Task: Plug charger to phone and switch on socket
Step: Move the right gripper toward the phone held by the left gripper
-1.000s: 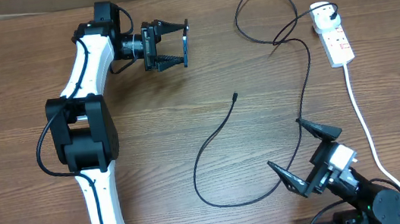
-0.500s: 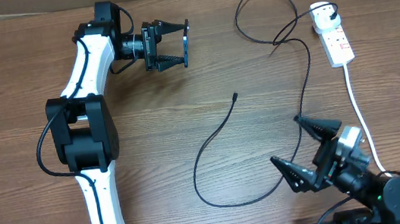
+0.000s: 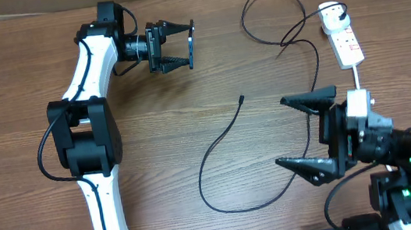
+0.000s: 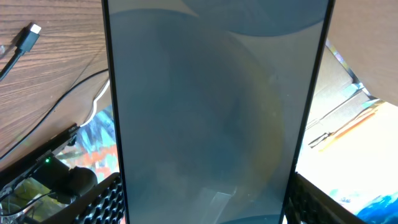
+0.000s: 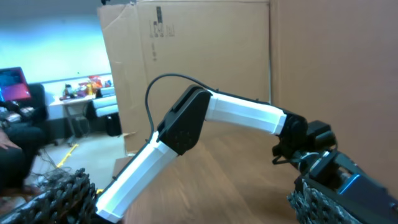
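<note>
In the overhead view, the phone (image 3: 191, 42) is held on edge, clear of the table (image 3: 14, 91), between the part-spread jaws of the left gripper (image 3: 180, 46), unmoved over the last second. The right gripper (image 3: 279, 132), spread to its widest and empty, has been swung up from the near edge toward the charger (image 3: 225, 129), whose connector tip (image 3: 241, 98) lies loose mid-table. Its plug (image 3: 334, 11) appears seated in the socket (image 3: 348, 46). In the left wrist view, the frame is filled by the phone's screen, with the tip at upper left. In the right wrist view, the left arm (image 5: 205, 118) and a cardboard box (image 5: 186, 50) are shown. Picking up the tip is judged to be next; nothing is connected to the phone yet.
</note>
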Tool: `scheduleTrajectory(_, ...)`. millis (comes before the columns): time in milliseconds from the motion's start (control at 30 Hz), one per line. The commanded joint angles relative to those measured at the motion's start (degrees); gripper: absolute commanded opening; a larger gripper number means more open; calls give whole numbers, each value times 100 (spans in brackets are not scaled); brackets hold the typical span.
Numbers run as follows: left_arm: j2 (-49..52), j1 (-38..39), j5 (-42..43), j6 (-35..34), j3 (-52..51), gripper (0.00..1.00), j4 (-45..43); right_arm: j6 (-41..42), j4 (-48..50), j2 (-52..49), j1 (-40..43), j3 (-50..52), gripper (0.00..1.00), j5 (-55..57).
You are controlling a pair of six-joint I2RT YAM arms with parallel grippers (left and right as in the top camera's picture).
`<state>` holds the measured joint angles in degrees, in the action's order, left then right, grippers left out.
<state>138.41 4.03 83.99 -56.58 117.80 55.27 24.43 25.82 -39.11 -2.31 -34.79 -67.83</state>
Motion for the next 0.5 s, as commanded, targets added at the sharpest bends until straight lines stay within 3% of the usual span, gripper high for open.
scheduleTrajectory(0,-321,17,245,173,87,61,-7,1753,579,-457,-24,-177,100,-83)
scheduleTrajectory(67,-321,17,243,170,87,61,-7,2122,732,-778,-26,-396,100,-177)
scheduleTrajectory(333,-321,17,72,170,87,62,-4,2026,664,-1853,-26,-1429,100,-466)
scheduleTrajectory(467,-321,17,-39,170,87,61,-4,2011,511,-2223,-26,-1615,100,-37)
